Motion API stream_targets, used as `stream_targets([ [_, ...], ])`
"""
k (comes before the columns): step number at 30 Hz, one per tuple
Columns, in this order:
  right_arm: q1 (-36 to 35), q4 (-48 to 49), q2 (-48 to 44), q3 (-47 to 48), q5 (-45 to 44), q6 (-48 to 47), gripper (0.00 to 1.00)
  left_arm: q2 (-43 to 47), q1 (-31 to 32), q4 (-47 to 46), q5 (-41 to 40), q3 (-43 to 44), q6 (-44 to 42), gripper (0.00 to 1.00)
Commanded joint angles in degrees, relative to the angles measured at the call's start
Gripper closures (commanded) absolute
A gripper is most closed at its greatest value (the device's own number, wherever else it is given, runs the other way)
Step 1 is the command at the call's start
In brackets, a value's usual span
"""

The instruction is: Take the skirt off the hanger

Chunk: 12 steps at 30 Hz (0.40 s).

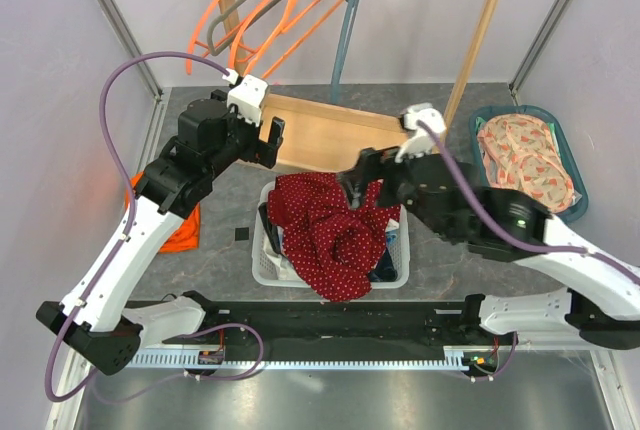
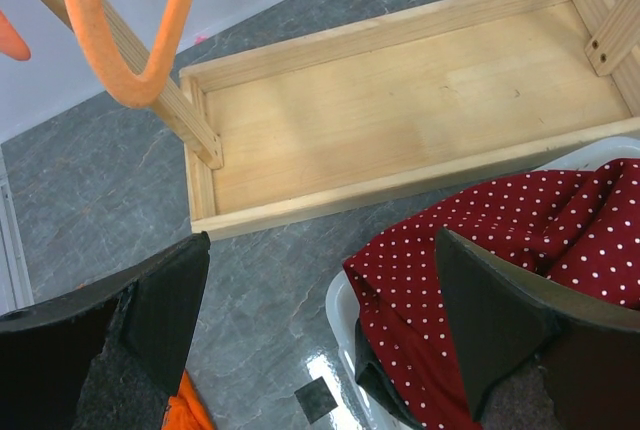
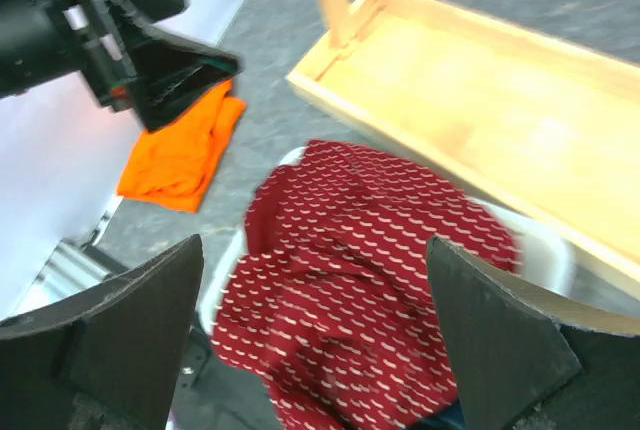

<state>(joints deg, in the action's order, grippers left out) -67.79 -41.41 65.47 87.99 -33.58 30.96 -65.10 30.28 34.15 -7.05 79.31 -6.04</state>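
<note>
The red white-dotted skirt (image 1: 335,225) lies heaped in the white basket (image 1: 262,262) at mid table, one fold spilling over the near rim. It also shows in the left wrist view (image 2: 520,220) and the right wrist view (image 3: 360,280). No hanger shows on it. Several orange hangers (image 1: 262,5) and a grey one hang on the wooden rail at the back. My left gripper (image 1: 268,142) is open and empty, up left of the basket. My right gripper (image 1: 362,185) is open and empty, high above the skirt's right part.
The rack's wooden base tray (image 1: 320,135) sits behind the basket. An orange cloth (image 1: 185,225) lies at the left under my left arm. A teal basket (image 1: 575,155) with patterned fabric stands at the right. Dark clothes lie under the skirt in the white basket.
</note>
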Motion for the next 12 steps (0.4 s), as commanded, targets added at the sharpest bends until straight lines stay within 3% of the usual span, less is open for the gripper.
stream_targets([
  [1,-0.2,-9.6,-2.5,-2.0,-4.6,-1.4,0.02,1.0,-0.2,-0.8,1.2,2.0,1.5,0.0],
  [12,-0.2,-7.7,-6.8,-4.5,-6.2,-6.1,0.02,0.6,-0.3,-0.9,1.4,1.7,1.6,0.0],
])
